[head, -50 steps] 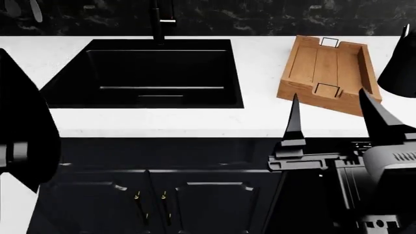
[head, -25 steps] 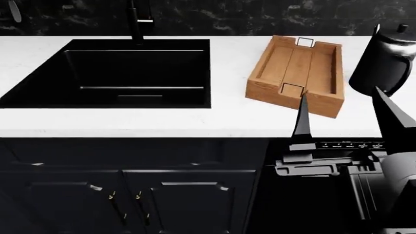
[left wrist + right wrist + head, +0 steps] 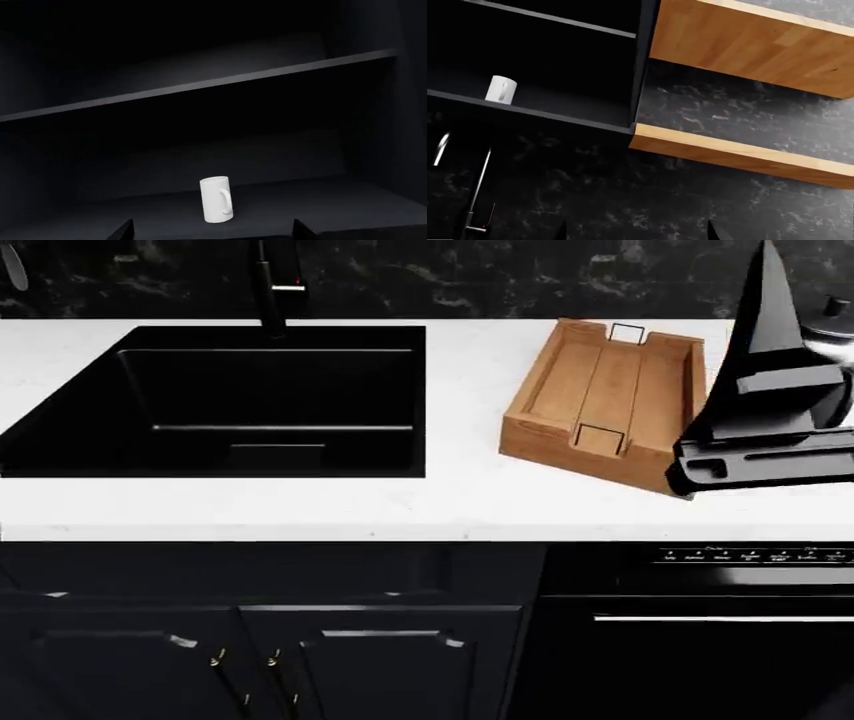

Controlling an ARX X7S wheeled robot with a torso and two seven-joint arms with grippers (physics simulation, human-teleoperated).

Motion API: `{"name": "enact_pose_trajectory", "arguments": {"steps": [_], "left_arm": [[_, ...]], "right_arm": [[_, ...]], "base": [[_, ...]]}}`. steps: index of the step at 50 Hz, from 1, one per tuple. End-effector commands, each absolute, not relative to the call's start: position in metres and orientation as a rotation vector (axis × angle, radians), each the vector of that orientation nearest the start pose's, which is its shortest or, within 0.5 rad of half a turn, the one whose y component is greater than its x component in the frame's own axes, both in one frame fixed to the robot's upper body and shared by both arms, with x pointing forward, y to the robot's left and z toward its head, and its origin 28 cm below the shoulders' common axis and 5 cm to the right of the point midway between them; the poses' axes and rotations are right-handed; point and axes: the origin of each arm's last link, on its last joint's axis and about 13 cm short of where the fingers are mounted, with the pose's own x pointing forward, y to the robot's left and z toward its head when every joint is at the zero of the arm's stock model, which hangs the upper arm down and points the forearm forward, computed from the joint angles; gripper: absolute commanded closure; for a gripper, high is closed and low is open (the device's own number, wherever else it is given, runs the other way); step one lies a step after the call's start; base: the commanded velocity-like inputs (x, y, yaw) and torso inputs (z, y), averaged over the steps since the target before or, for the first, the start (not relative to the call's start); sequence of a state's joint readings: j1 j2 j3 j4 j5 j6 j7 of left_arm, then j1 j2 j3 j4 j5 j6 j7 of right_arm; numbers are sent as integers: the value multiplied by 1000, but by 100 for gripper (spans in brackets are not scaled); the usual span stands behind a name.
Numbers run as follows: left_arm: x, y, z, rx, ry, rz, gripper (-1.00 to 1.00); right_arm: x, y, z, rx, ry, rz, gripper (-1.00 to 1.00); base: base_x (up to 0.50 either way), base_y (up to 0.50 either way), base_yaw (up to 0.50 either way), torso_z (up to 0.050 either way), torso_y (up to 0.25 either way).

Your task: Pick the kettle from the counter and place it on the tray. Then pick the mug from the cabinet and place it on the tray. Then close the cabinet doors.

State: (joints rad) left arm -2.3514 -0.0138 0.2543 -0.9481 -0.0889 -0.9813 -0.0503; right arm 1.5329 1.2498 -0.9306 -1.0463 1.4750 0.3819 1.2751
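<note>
Left wrist view: mug [image 3: 216, 199] lower centre on cabinet shelf, left gripper [image 3: 212, 231] spread, empty. Head view: kettle [image 3: 834, 328] far right, mostly hidden behind right gripper [image 3: 763, 370], beside empty tray [image 3: 607, 405]. Right wrist view: fingertips apart. Kettle likely heavy, slick; take the handle.

Right pincer [image 3: 787, 350] raised, fingers apart; left pincer [image 3: 212, 231] likewise open.

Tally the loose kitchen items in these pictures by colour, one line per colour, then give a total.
White: 1, the mug
Brown: 1, the wooden tray
Black: 1, the kettle, mostly hidden behind the right hand
Total: 3
</note>
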Motion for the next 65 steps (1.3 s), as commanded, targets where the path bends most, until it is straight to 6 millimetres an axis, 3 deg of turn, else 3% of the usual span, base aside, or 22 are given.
{"name": "enact_pose_trajectory", "arguments": {"steps": [1,55,65], "left_arm": [[272,202,588,153,-412,125,-100],[289,230,578,83,-355,257,-100],[318,235,548,85,-189,285,-100]], "right_arm": [[117,-127,332,-199,-581,-69,-100],[125,-123,318,-207,-556,-54,-100],[131,-122,313,-202,-541,-49,-100]], "base": [[500,0,0,0,0],[481,0,0,0,1],[0,0,0,0,0]]}}
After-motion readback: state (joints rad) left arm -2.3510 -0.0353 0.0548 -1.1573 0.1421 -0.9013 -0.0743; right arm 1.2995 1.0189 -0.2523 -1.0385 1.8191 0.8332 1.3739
